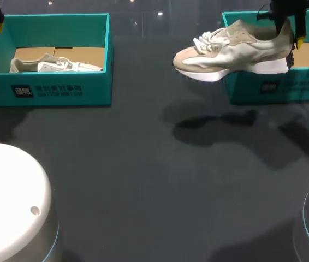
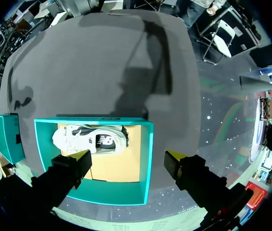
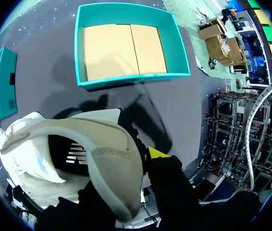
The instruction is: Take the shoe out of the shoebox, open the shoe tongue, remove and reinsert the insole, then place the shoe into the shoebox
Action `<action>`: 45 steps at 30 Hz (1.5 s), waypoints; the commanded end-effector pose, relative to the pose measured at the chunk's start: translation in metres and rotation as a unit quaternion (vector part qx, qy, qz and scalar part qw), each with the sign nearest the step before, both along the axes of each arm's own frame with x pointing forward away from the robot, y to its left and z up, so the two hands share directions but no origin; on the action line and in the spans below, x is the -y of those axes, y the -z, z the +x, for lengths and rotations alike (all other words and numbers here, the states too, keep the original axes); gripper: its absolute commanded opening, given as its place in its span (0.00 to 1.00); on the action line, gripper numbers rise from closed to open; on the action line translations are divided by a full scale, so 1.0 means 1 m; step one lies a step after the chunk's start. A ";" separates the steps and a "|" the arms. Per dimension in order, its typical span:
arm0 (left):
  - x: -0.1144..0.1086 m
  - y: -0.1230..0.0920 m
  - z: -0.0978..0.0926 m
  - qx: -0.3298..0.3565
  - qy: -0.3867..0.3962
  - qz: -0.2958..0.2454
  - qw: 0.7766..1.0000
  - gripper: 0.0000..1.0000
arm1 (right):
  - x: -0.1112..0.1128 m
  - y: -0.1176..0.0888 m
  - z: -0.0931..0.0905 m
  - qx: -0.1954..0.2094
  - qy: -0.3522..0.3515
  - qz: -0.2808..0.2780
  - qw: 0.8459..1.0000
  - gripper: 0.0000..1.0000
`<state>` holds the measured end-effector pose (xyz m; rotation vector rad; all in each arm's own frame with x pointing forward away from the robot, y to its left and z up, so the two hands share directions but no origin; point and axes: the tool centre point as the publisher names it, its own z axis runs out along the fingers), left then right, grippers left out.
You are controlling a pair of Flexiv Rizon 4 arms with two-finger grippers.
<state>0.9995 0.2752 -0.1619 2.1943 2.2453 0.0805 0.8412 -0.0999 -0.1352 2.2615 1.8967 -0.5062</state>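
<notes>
A beige and white shoe [image 1: 231, 52] hangs in the air in front of the right teal shoebox [image 1: 277, 87], toe pointing left. My right gripper [image 1: 290, 35] is shut on its heel; in the right wrist view the heel collar [image 3: 102, 154] sits between the fingers of that gripper [image 3: 141, 159], one yellow fingertip [image 3: 157, 153] outside it. That shoebox [image 3: 126, 79] below holds only its cardboard floor. A second shoe [image 1: 53, 64] lies in the left shoebox [image 1: 51, 90]. My left gripper [image 2: 127, 161] hovers open high over that box [image 2: 148, 159] and its shoe [image 2: 90, 139].
The two teal boxes stand at the table's far left and far right. Dark tabletop [image 1: 143, 164] stretches between and in front of them. The white arm bases [image 1: 7, 207] fill the near corners.
</notes>
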 end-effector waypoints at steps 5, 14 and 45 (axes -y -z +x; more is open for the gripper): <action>0.000 0.000 -0.001 0.001 0.000 0.001 1.000 1.00 | -0.026 0.018 -0.048 0.134 -0.039 -0.016 0.990 0.00; 0.000 0.000 -0.001 0.001 0.000 0.001 1.000 1.00 | -0.048 0.040 -0.058 0.128 -0.020 -0.009 0.992 0.00; 0.000 0.000 -0.001 0.001 0.000 0.001 1.000 1.00 | -0.120 0.116 -0.079 0.123 0.002 -0.055 0.991 0.00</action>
